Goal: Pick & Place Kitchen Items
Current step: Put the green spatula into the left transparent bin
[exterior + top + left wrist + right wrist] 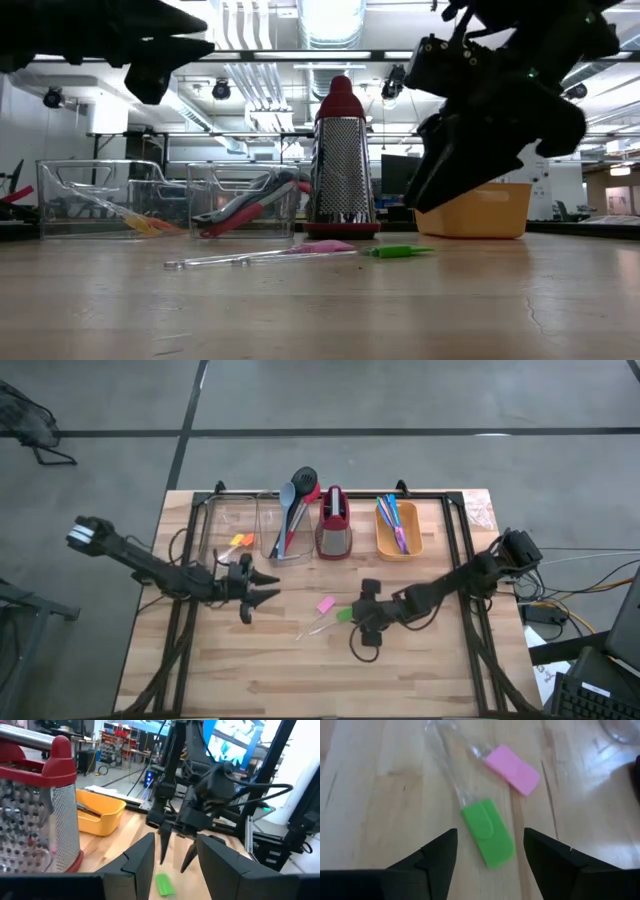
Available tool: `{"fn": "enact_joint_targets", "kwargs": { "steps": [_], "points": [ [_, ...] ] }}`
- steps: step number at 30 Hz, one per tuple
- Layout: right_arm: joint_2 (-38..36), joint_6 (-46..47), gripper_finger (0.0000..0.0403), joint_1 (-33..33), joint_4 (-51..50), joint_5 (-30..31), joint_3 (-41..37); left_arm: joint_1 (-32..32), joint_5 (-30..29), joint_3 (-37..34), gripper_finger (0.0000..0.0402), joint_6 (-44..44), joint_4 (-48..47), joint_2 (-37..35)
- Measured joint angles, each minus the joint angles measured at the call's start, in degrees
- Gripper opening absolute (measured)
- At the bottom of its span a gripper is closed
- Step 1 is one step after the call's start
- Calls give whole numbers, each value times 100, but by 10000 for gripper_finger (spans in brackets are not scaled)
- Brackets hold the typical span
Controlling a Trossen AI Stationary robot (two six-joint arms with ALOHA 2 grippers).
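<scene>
No brand, label or writing can be read on any item.

Two small spatulas lie on the bare wood near the middle of the counter (420, 670). The green spatula head (488, 833) is a flat, rounded rectangle; the pink spatula head (512, 769) is a similar flat block lying just beside it, not touching. Each sits on a clear, see-through handle; the clear handles (451, 767) run away from the heads, close together and seeming to cross.

The right hand (363, 622) hovers over the green head, its two dark fingers (431, 861) spread wide with the head between them and not gripped. In the low view the right hand hangs above the wood, clear of both spatulas.

The left hand (262, 586) is near the left-centre of the counter, fingers apart and holding nothing, pointing toward the spatulas but well apart from them.

Along the far edge stand the containers. A clear bin (228, 520) holds small orange and yellow pieces (241, 541). A second clear bin (271, 525) holds long-handled spoons (296, 505) in black, grey-blue and red. Next comes an upright grater (334, 523) with a red top and base. To its right an orange bin (409, 549) holds thin cutlery (394, 520) in blue and pink.
</scene>
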Motion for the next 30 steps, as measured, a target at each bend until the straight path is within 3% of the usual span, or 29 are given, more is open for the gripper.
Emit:
{"fn": "enact_joint_targets", "kwargs": {
  "steps": [8, 16, 25, 30],
  "points": [
    [0, 23, 240, -243, 162, -288, -186, -143, 41, 0, 154, 159, 647, 543],
    [454, -184, 226, -341, 464, -321, -199, -141, 0, 1, 154, 284, 1488, 1034],
    [750, -14, 228, -365, 602, -465, -173, -149, -36, 3, 154, 183, 1514, 1290],
    [901, -52, 198, -397, 695, -695, -167, -152, -39, 3, 152, 183, 1540, 1277]
  ]
}}
